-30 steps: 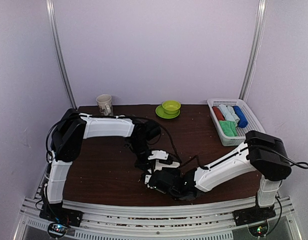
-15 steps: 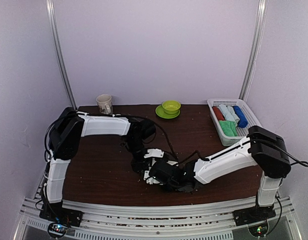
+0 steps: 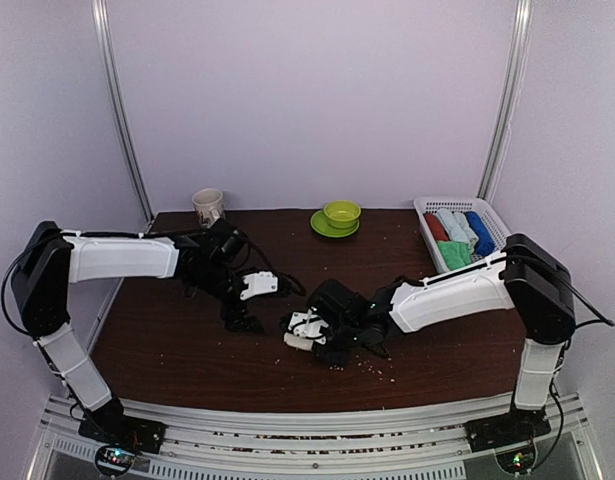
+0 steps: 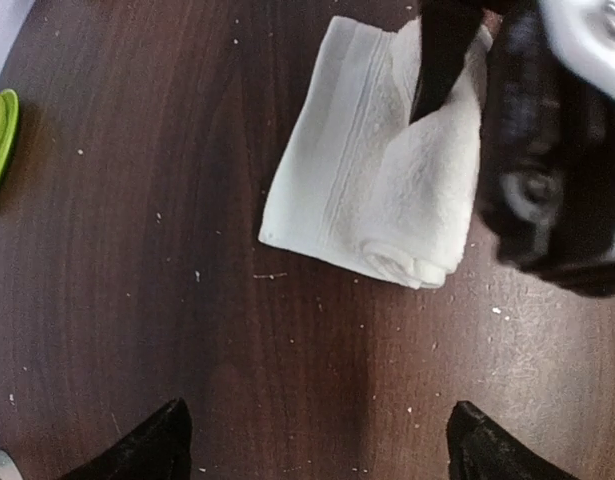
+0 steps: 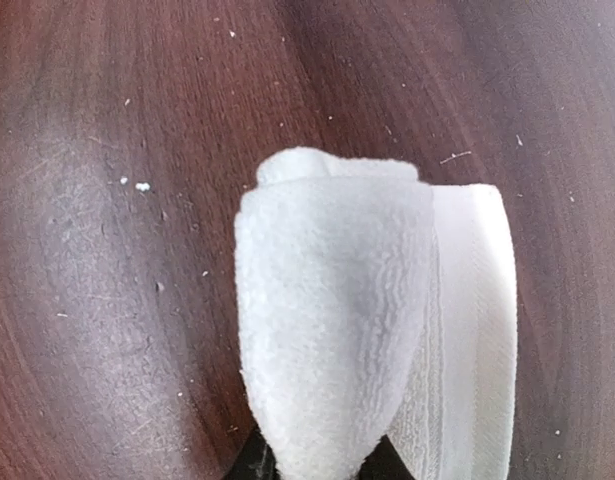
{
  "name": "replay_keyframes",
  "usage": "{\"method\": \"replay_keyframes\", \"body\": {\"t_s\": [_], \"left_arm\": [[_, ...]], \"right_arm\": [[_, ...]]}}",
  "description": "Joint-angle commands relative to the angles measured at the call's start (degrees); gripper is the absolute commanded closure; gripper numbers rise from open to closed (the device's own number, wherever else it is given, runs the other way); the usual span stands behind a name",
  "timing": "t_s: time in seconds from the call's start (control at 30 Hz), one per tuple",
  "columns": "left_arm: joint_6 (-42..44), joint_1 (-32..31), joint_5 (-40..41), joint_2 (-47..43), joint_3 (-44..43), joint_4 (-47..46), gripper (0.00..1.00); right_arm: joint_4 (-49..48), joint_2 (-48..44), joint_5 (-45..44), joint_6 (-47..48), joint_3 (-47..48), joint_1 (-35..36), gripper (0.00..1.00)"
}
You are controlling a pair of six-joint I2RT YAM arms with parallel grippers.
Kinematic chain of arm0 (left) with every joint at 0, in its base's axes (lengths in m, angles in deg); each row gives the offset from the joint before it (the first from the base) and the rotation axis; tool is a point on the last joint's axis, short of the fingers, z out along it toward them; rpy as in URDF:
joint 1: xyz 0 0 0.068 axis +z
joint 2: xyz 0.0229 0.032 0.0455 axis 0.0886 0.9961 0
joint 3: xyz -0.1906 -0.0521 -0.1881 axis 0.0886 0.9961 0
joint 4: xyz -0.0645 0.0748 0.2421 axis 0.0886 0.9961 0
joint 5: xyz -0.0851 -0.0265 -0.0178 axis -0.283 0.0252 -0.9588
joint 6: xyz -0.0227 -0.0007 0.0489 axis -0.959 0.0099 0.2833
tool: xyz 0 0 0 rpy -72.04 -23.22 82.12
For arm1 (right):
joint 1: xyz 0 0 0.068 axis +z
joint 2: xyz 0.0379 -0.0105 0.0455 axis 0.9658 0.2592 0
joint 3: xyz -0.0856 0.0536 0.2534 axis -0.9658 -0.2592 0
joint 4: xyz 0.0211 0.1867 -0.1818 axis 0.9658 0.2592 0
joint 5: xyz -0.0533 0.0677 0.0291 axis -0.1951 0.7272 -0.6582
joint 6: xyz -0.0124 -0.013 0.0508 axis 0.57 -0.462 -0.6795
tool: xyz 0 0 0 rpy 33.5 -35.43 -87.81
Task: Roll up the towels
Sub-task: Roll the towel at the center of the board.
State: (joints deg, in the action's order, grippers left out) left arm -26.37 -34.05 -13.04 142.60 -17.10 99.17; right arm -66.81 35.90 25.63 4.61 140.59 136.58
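A cream-white towel (image 3: 299, 331), partly rolled, lies on the dark wooden table (image 3: 187, 340) near its middle. My right gripper (image 3: 315, 330) is shut on one end of it; in the right wrist view the thick rolled fold (image 5: 327, 300) fills the space between the jaws (image 5: 317, 468). My left gripper (image 3: 244, 310) stands open a short way to the left, apart from the towel. In the left wrist view its fingertips (image 4: 162, 445) are spread wide over bare wood, with the towel (image 4: 367, 200) beyond them. A bright green towel (image 3: 453, 256) lies in the basket.
A white basket (image 3: 497, 228) at the back right holds red, pale blue and dark blue rolls. A green cup on its saucer (image 3: 339, 216) stands at the back middle, and a mug (image 3: 208, 208) at the back left. Crumbs dot the table.
My left gripper has let go of the towel, opened wide and drawn back to the left. My right gripper has closed on the cream-white towel and moved slightly away from the front edge.
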Motion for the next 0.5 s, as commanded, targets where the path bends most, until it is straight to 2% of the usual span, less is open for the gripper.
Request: {"method": "replay_keyframes", "body": {"t_s": [0.0, 0.3, 0.47], "left_arm": [[5.3, -0.1, -2.2, -4.9, 7.5, -15.1, 0.1], [13.5, -1.6, -5.5, -10.4, 19.0, -27.1, 0.18], [16.0, -7.5, 3.2, -10.6, 23.5, -34.4, 0.19]], "right_arm": [[9.9, 5.0, 16.3, -3.5, 1.9, -3.4, 0.9], [19.7, 11.3, 28.0, -4.1, 11.2, -8.5, 0.88], [23.0, 14.3, 31.3, -4.1, 15.0, -10.3, 0.88]]}}
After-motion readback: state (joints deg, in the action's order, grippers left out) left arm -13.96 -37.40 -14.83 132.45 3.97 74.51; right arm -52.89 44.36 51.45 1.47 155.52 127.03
